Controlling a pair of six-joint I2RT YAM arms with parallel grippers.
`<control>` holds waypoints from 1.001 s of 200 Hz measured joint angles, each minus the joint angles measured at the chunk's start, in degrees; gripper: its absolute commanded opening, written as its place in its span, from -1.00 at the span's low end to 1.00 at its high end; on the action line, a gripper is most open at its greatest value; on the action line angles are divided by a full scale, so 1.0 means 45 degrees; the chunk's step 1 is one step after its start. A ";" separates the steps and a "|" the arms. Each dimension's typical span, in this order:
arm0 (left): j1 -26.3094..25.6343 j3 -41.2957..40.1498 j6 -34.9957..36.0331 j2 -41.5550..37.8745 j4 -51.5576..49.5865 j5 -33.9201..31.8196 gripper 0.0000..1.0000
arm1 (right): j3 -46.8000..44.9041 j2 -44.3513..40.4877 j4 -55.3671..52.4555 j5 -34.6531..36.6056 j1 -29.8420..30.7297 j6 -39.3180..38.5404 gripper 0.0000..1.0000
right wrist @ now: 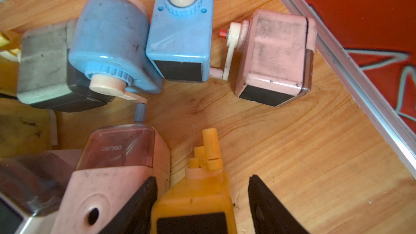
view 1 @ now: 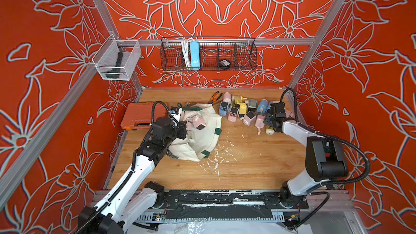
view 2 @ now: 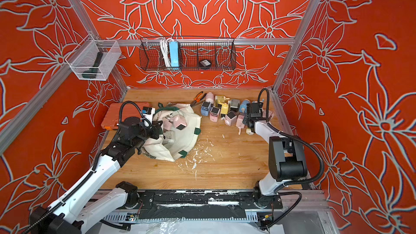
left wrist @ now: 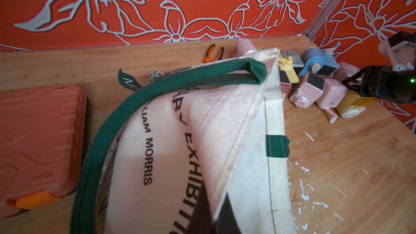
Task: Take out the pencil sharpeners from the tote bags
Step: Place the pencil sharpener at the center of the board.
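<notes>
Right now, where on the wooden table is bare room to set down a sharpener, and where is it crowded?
Free: the near half of the wooden table, from the cream canvas tote bag across to the right arm's base. Crowded: the far right corner, packed with pastel plastic pencil sharpeners.

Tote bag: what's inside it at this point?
In the tote bag, through its open mouth, a pink sharpener with a dark drawer front shows in both top views, plus a paler boxy shape beside it. Anything deeper is hidden by canvas folds and the left arm.
</notes>
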 measured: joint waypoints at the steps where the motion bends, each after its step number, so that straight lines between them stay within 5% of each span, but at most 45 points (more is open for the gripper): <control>1: 0.0000 0.0000 0.0000 0.0000 0.0000 0.0000 -1.00 | 0.0000 -0.0015 -0.0005 -0.0005 0.0000 0.0000 0.37; 71: 0.0000 0.0000 0.0000 0.0000 0.0000 0.0000 -1.00 | -0.0005 -0.2074 -0.0092 -0.0641 0.0000 -0.0063 0.42; 125: -0.0005 0.0000 0.0000 0.0000 0.0000 0.0000 -1.00 | -0.0709 -0.4804 0.0826 -0.3055 0.0466 0.0617 0.22; 200: -0.0010 0.0000 -0.0102 0.0000 0.0000 0.0058 -1.00 | -0.0811 -0.4561 0.2040 -0.6601 0.6800 0.0301 -0.13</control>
